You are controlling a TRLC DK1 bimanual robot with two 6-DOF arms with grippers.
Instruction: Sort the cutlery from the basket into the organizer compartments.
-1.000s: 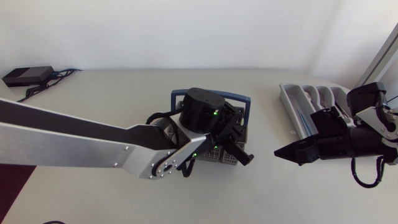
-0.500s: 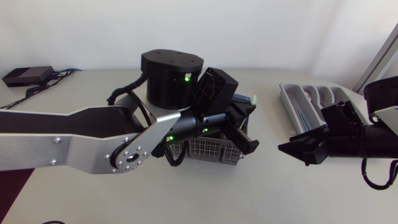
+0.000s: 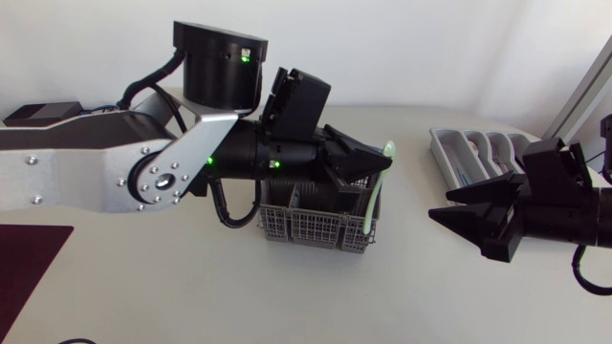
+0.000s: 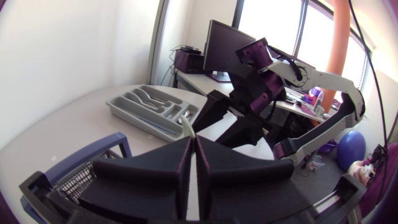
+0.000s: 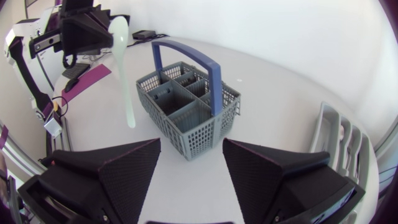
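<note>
My left gripper hangs above the grey wire basket, shut on a pale green spoon whose bowl points up and whose handle hangs down beside the basket's right wall. From the left wrist view only the spoon's tip pokes out between the closed fingers. The right wrist view shows the spoon dangling from that gripper, left of the blue-handled basket. My right gripper stands open and empty between the basket and the grey organizer.
A black box with cables lies at the back left corner. A dark maroon mat covers the front left. The organizer sits near the table's right edge, its compartments holding what looks like a few pieces of cutlery.
My left arm has risen out of the basket, bringing the spoon up with it. The right gripper has backed off slightly to the right.
</note>
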